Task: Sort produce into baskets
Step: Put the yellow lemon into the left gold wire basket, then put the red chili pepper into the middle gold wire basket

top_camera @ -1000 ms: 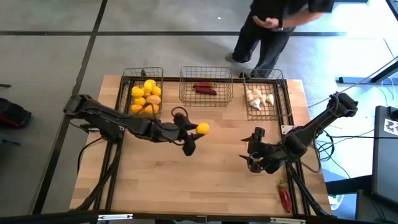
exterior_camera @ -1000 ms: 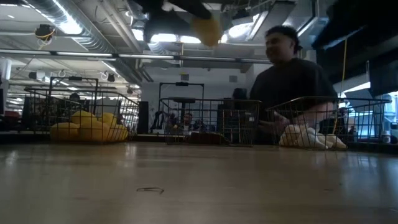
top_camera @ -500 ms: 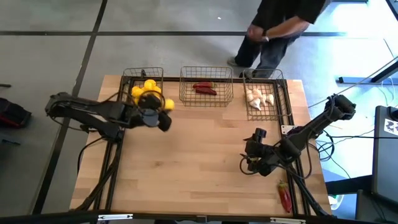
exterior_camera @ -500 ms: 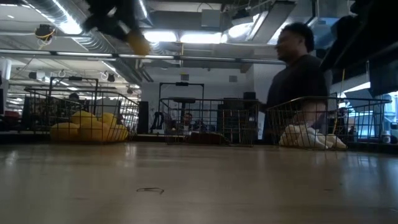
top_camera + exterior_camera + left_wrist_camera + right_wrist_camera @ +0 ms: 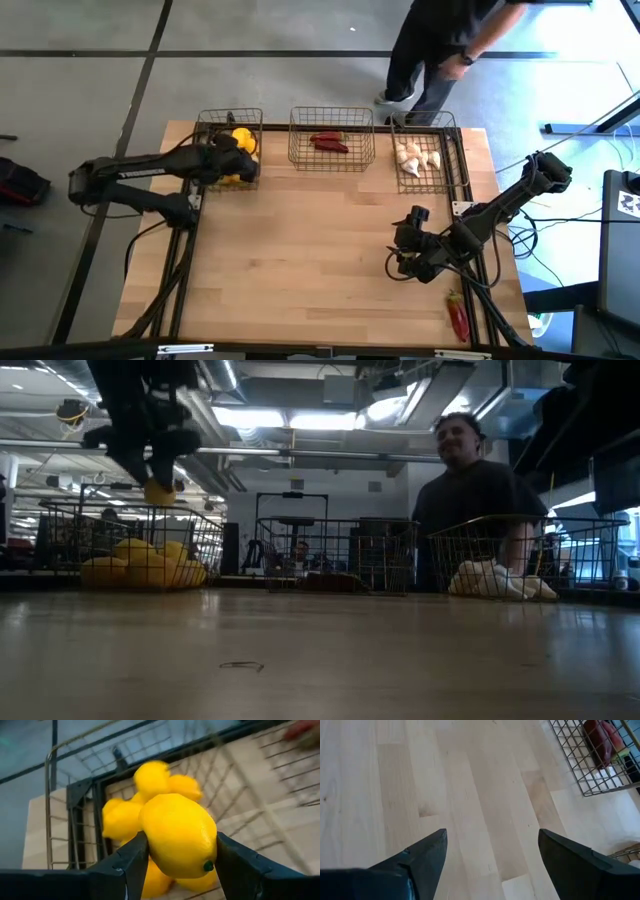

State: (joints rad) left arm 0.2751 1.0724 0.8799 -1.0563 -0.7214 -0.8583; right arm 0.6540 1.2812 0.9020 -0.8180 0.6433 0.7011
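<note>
Three wire baskets stand along the table's far edge. The left basket [image 5: 205, 135] holds lemons [image 5: 140, 568], the middle basket [image 5: 331, 160] holds red chilies [image 5: 330, 143], and the right basket [image 5: 450, 150] holds garlic [image 5: 417, 158]. My left gripper [image 5: 236, 160] hangs over the left basket, shut on a lemon [image 5: 180, 835] that also shows above the pile in the low view [image 5: 158, 492]. My right gripper [image 5: 405, 262] stands open above the bare wood at the right, with nothing between its fingers [image 5: 427, 855]. My left gripper pinches the lemon between its two fingers, which lie on opposite sides of the fruit [image 5: 149, 845]; its pointed end [image 5: 207, 866] sits next to one finger. The fingers slant down from the table's left. The lemon is lifted clear above the lemons in the basket.
One red chili [image 5: 458, 315] lies on the table near the right front corner, beside my right arm. A person [image 5: 450, 40] stands behind the far edge, past the middle and right baskets. The wooden table top [image 5: 300, 250] is bare in the middle.
My left gripper has carried the lemon from over the table's middle toward the far left, to above the left basket, and has tipped to point more steeply down. The lemon stays held. The person behind the table has shifted.
</note>
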